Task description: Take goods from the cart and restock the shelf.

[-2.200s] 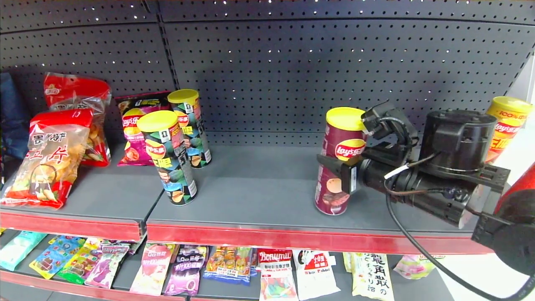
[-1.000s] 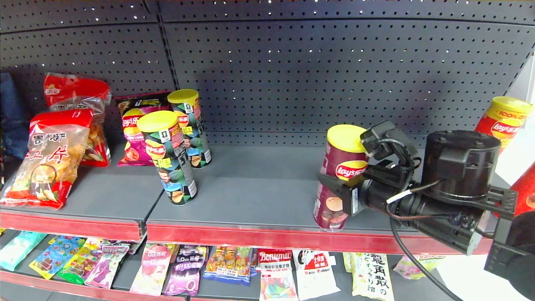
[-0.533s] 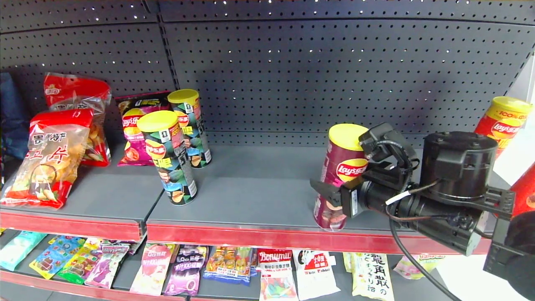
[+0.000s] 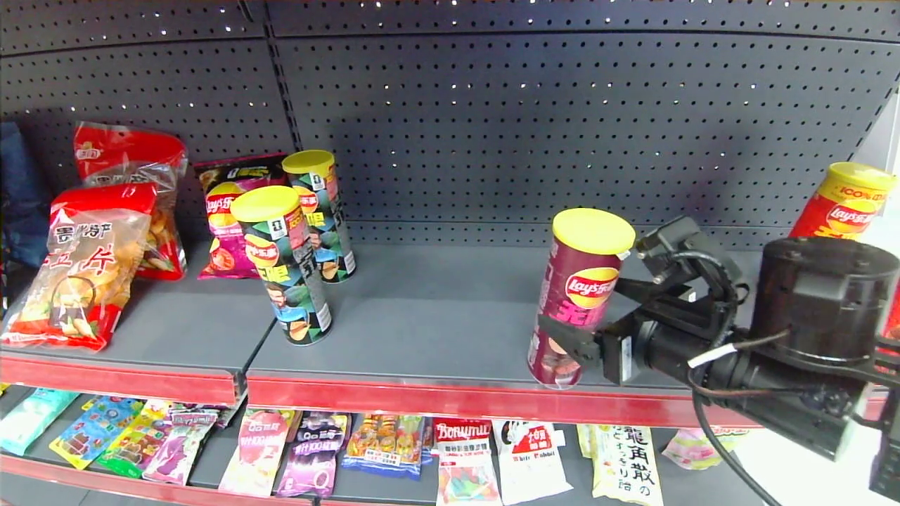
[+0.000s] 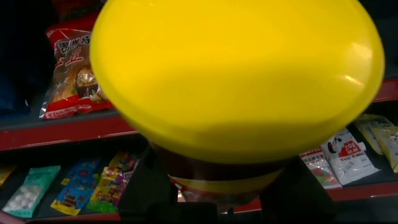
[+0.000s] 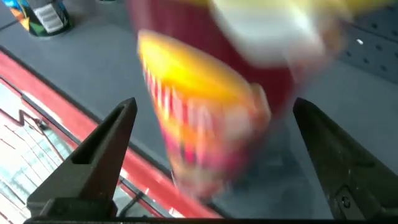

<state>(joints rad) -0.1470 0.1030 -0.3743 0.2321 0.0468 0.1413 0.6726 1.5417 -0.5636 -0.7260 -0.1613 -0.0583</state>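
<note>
On the shelf (image 4: pixel 422 330), right gripper (image 6: pixel 214 109) partly hides can (image 4: pixel 587 281).

Bright light w/ soft shadows on pegboard (image 4: pixel 492 140) (edges bow), lid (image 5: pixel 236 68) glare

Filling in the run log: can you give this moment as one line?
maroon can: standing on shelf by front edge | right gripper: open around it | left gripper: holding second can
</note>
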